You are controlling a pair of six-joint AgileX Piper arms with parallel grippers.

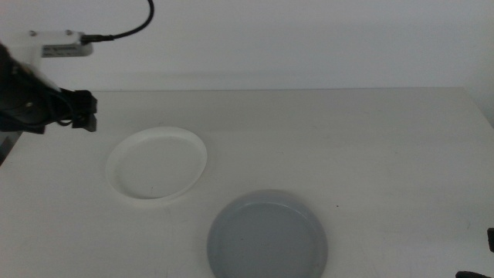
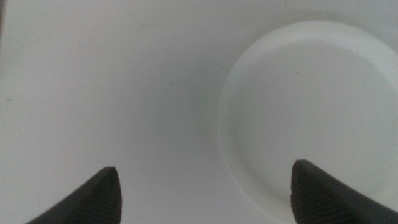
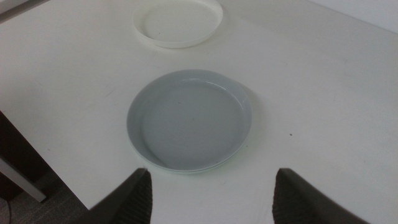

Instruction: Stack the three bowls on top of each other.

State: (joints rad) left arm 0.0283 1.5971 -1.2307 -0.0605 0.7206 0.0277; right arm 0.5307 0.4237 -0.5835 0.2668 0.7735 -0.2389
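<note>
A white bowl (image 1: 157, 164) sits left of centre on the table, and it also shows in the left wrist view (image 2: 311, 112) and the right wrist view (image 3: 178, 22). A grey bowl (image 1: 267, 234) lies in front of it near the table's front edge, large in the right wrist view (image 3: 189, 119). A paler rim line runs under its near edge; I cannot tell what that is. My left gripper (image 1: 86, 112) hovers open to the left of and behind the white bowl, holding nothing (image 2: 205, 186). My right gripper (image 3: 214, 196) waits open at the front right, well to the right of the grey bowl.
The table (image 1: 370, 154) is white, with a pale wall behind it. Its front edge drops off close to the grey bowl, with dark floor (image 3: 25, 162) below. A white box with a black cable (image 1: 58, 45) rides on the left arm.
</note>
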